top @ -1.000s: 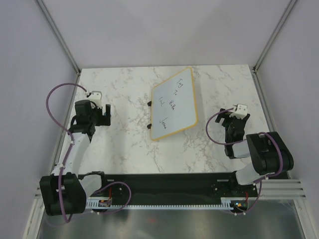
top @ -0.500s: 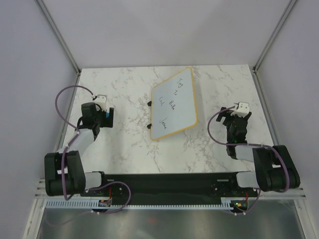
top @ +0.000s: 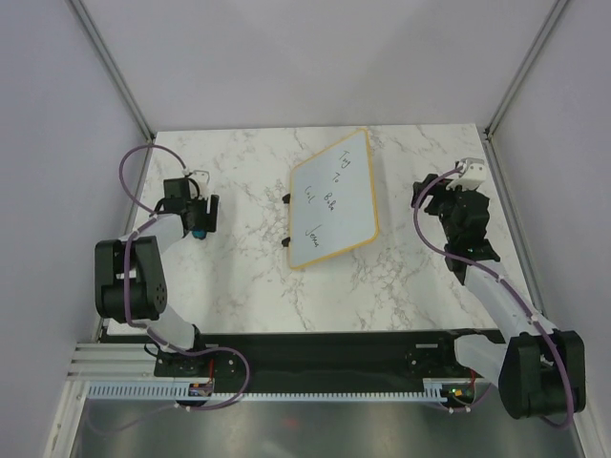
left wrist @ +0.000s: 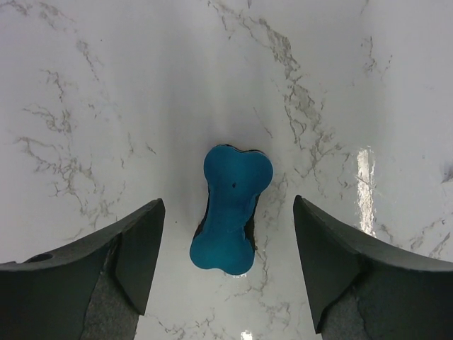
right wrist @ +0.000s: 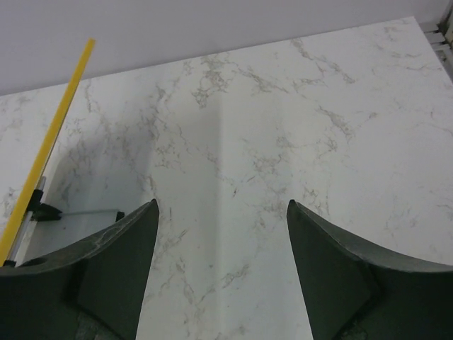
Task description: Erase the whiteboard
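The whiteboard (top: 334, 200) lies tilted in the middle of the marble table, with a yellow-tan frame, dark handwriting and two black clips (top: 287, 221) on its left long edge. A blue bone-shaped eraser (left wrist: 230, 209) lies on the table left of the board; it also shows in the top view (top: 198, 232). My left gripper (left wrist: 227, 205) is open just above the eraser, one finger on each side, not touching it; in the top view the left gripper (top: 196, 218) hovers there. My right gripper (right wrist: 221, 205) is open and empty over bare marble right of the board (right wrist: 49, 142); in the top view the right gripper (top: 443, 198) is beside the board's right edge.
Grey walls and metal posts (top: 110, 67) enclose the table (top: 248, 277) on three sides. The black base rail (top: 315, 348) runs along the near edge. Purple cables (top: 134, 167) loop off both arms.
My left arm has reached farther out and now sits over the blue eraser. My right arm has stretched away from its base toward the far right of the board.
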